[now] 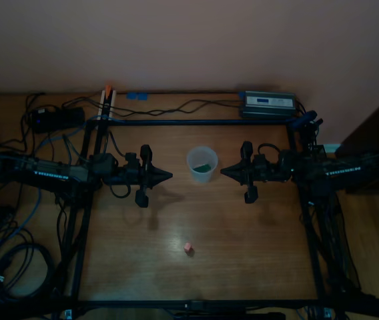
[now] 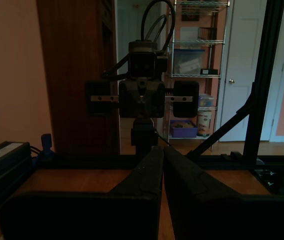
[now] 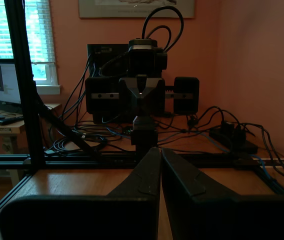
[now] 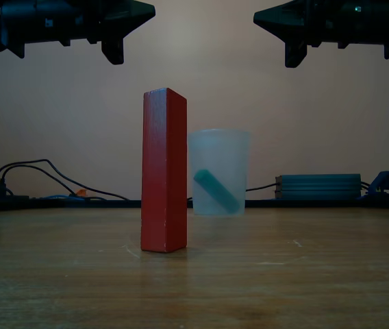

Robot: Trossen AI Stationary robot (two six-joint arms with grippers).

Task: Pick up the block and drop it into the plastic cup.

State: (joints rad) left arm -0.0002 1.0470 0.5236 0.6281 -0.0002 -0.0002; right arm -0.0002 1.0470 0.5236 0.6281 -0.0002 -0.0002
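In the exterior view the block (image 4: 164, 179) is a tall red bar standing on end on the wooden table. From above only its small pink top (image 1: 187, 247) shows, near the front edge. The translucent plastic cup (image 1: 201, 163) stands upright mid-table and holds a green piece (image 4: 216, 190). My left gripper (image 1: 169, 175) hovers shut on the top view's left of the cup, empty. My right gripper (image 1: 223, 172) hovers shut on the cup's other side, also empty. Both point at each other, well above the table (image 4: 152, 9) (image 4: 256, 16). Neither wrist view shows the block or the cup.
A black frame rail (image 1: 196, 122) runs behind the cup, with a grey power unit (image 1: 267, 104) at the top view's back right. Tangled cables (image 1: 9, 233) lie off the table on the top view's left. The block stands apart from the cup, closer to the front.
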